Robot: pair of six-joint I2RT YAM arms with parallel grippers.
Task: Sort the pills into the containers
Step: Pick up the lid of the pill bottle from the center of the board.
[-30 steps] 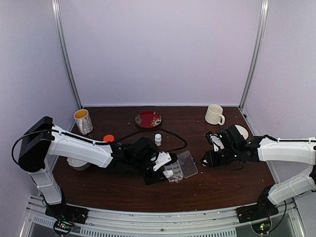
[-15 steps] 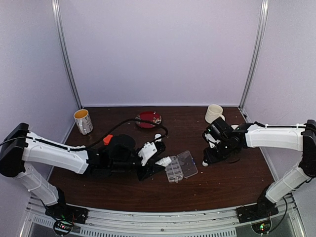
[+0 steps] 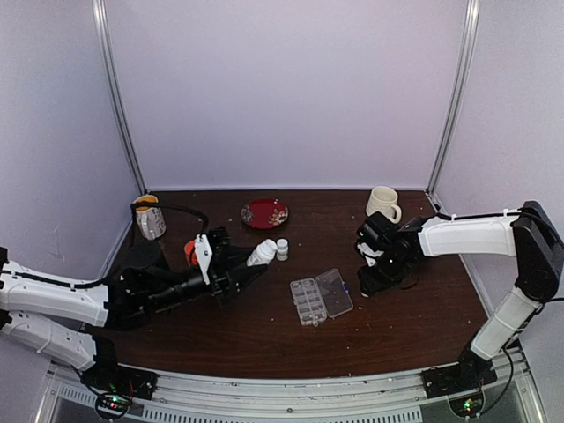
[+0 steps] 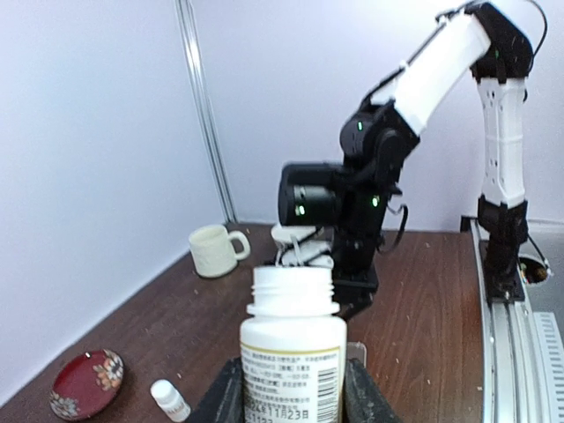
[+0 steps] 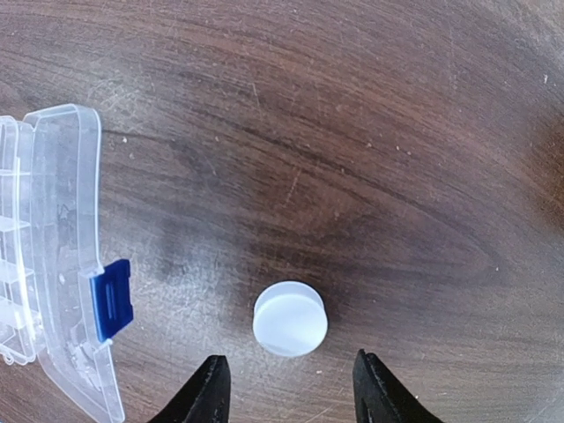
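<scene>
Left gripper (image 4: 292, 398) has withdrawn leftward from the organizer box (image 3: 322, 297), jaws pinching an uncapped white bottle (image 4: 293, 352); right gripper (image 5: 291, 381), jaws now spread, hovers over a white cap (image 5: 290, 318) just beside the open-lidded box; pills indistinct
</scene>
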